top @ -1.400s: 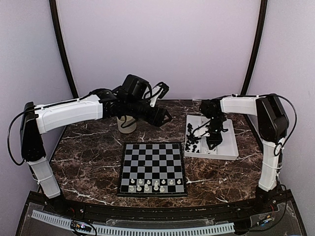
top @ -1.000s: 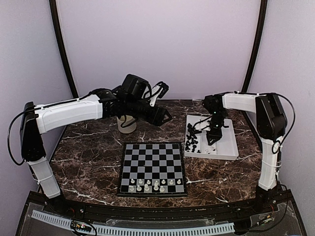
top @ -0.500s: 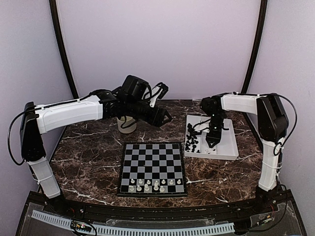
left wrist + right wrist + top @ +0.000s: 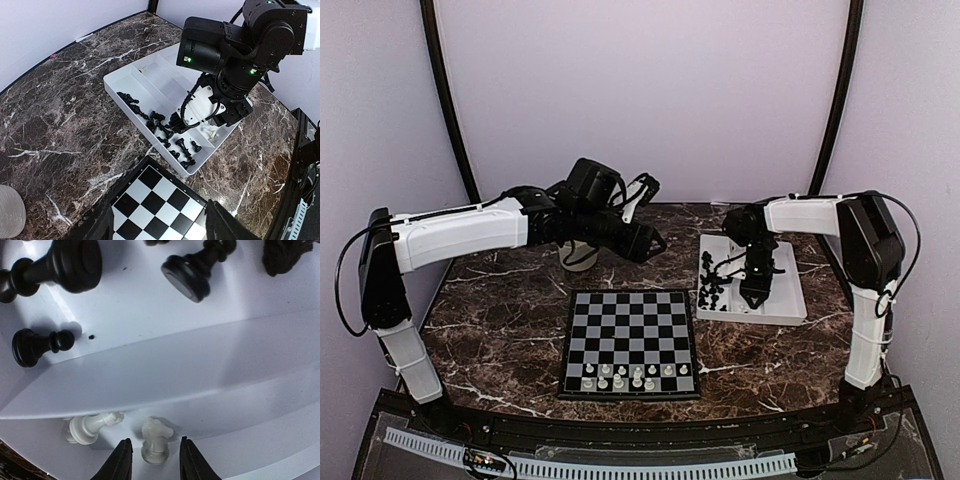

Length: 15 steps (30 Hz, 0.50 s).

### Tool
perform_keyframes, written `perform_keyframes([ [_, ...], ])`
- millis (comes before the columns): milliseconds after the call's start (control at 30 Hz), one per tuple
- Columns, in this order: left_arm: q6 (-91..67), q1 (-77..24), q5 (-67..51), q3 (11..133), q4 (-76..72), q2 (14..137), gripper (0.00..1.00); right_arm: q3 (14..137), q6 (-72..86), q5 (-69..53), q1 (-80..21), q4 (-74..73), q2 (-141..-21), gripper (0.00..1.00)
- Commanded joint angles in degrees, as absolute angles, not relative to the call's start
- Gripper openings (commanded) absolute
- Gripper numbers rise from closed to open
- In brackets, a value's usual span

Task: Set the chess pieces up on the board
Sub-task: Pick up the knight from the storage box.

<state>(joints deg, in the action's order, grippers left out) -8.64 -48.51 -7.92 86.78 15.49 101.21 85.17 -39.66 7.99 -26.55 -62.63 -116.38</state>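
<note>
The right pincer (image 4: 156,462) hangs low in the tray (image 4: 175,375), right of the board (image 4: 630,330). Its jaws are partly spread and straddle a white piece (image 4: 156,440), one tip on each side and neither clearly touching. So the piece lies right between the tips and just beyond them, in the compartment next right of the black pieces (image 4: 170,135). I cannot tell whether it stands or leans on the divider. A second white piece (image 4: 90,427) lies on its side just left of it, long axis roughly along the jaws' line, outside the gap.

The right arm is far the nearer. The left pincer (image 4: 159,222) is spread wide and empty, high over the surface's back middle. White men (image 4: 625,375) already fill part of the board's near rows.

Against a second ago, the right pincer has shifted and turned a little. The left arm has barely shifted.
</note>
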Motion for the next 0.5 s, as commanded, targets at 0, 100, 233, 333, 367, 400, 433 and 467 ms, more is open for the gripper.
perform_keyframes([
  [0,-9.4,-48.2,-8.7,85.7,14.1,98.1,0.65,83.2,-37.3,9.7,-27.2,-63.4,-115.8,0.35],
  [100,-9.5,-48.2,-9.0,85.4,14.0,98.0,0.65,81.9,-36.6,9.8,-27.3,-62.8,-115.8,0.36],
  [233,-9.9,-48.2,-9.2,84.8,13.9,97.6,0.65,80.2,-35.7,10.6,-27.6,-62.1,-115.8,0.37],
  [333,-10.0,-48.2,-9.2,84.1,13.9,97.0,0.65,79.1,-35.5,11.7,-27.8,-62.0,-115.3,0.42],
  [367,-10.1,-48.3,-9.2,83.8,13.8,96.8,0.65,78.9,-35.4,11.9,-27.9,-62.0,-115.0,0.42],
  [400,-10.1,-48.3,-9.2,83.7,13.7,96.7,0.65,78.8,-35.4,12.1,-27.9,-62.0,-114.8,0.42],
  [433,-10.1,-48.3,-9.1,83.4,13.5,96.5,0.65,78.8,-35.3,12.1,-27.9,-62.0,-114.6,0.41],
  [467,-10.2,-48.3,-9.1,83.3,13.4,96.4,0.65,78.9,-35.1,12.1,-27.9,-62.1,-114.3,0.39],
])
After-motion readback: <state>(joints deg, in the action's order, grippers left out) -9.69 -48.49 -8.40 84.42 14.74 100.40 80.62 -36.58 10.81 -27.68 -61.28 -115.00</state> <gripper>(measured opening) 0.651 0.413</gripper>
